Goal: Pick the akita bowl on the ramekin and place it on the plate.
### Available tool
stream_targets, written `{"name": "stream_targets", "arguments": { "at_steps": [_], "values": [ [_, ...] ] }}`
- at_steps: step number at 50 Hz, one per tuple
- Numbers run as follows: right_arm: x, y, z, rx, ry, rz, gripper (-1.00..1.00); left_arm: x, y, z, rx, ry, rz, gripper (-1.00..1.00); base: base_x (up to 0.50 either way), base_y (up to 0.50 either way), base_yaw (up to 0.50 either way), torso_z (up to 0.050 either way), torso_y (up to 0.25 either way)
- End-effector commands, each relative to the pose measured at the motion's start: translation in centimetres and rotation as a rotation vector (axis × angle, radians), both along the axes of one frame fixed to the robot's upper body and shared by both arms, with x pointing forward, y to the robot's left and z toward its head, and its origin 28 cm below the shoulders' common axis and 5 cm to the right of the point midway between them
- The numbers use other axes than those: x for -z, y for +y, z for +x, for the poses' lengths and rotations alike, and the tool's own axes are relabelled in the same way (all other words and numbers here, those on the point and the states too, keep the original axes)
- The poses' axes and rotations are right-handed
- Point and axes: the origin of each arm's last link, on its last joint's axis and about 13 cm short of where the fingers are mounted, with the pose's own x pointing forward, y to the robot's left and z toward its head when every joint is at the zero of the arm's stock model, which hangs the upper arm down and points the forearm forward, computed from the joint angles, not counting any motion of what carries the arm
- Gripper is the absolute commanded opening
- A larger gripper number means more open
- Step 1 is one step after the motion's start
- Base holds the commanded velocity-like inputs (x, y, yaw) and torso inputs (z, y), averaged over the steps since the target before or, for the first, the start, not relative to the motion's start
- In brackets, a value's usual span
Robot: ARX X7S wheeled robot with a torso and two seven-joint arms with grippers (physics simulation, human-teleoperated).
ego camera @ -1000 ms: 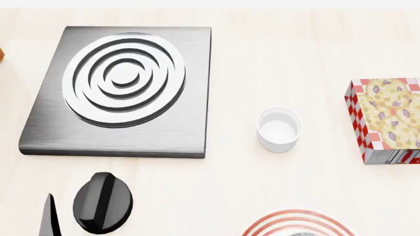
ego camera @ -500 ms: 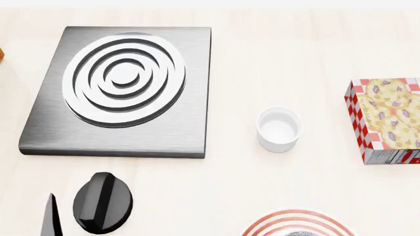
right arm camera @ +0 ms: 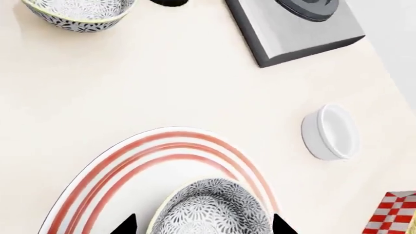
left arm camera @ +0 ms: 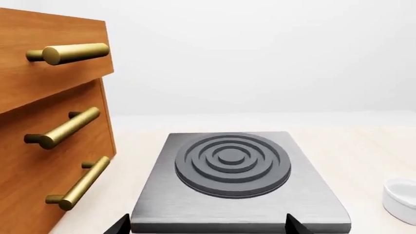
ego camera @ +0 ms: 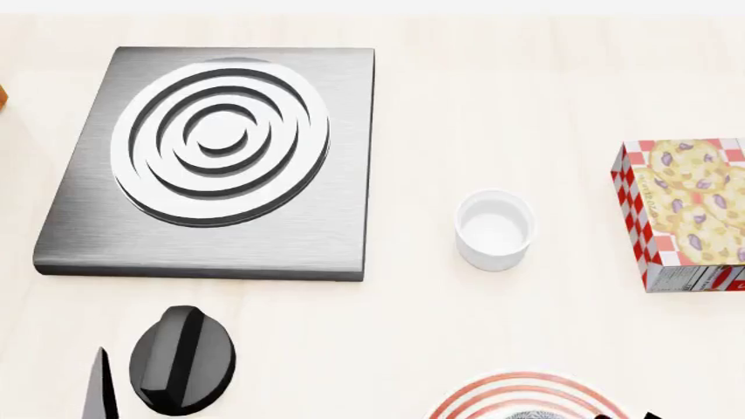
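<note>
The akita bowl (right arm camera: 211,209), speckled black and white, sits on the red-ringed plate (right arm camera: 130,161). My right gripper (right arm camera: 204,225) is open, its two dark tips on either side of the bowl with a small gap on one side. The plain white ramekin (right arm camera: 331,131) stands empty on the table beyond the plate; the head view shows the ramekin (ego camera: 495,229) past the plate (ego camera: 466,400). A second speckled bowl (right arm camera: 78,12) stands apart on the table. My left gripper (left arm camera: 208,225) is open near the stove block, holding nothing.
A grey stove block (ego camera: 209,157) with concentric rings lies at the left. A black knob (ego camera: 181,358) sits in front of it. A red-checked cookie box (ego camera: 686,209) is at the right edge. A wooden drawer unit (left arm camera: 52,122) with brass handles stands beside the stove.
In the head view the left finger at the bottom edge has shifted slightly right and lower. A dark tip now shows at the bottom edge by the plate. Nothing else moved.
</note>
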Motion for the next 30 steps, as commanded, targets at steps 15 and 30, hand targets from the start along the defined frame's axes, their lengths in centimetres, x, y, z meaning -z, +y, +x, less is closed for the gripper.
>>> {"name": "stream_targets", "arguments": {
  "at_steps": [15, 30],
  "values": [
    [-2.8, 0.7, 0.5, 0.034, -0.227, 0.201, 1.00, 0.0, -0.1, -0.1, 0.003, 0.007, 0.001, 1.00, 0.00, 0.00, 0.00, 0.000, 0.000],
    [-1.5, 1.4, 2.3, 0.153, -0.403, 0.453, 1.00, 0.0, 0.0, 0.0, 0.000, 0.006, -0.002, 1.00, 0.00, 0.00, 0.00, 0.000, 0.000]
  ]
}}
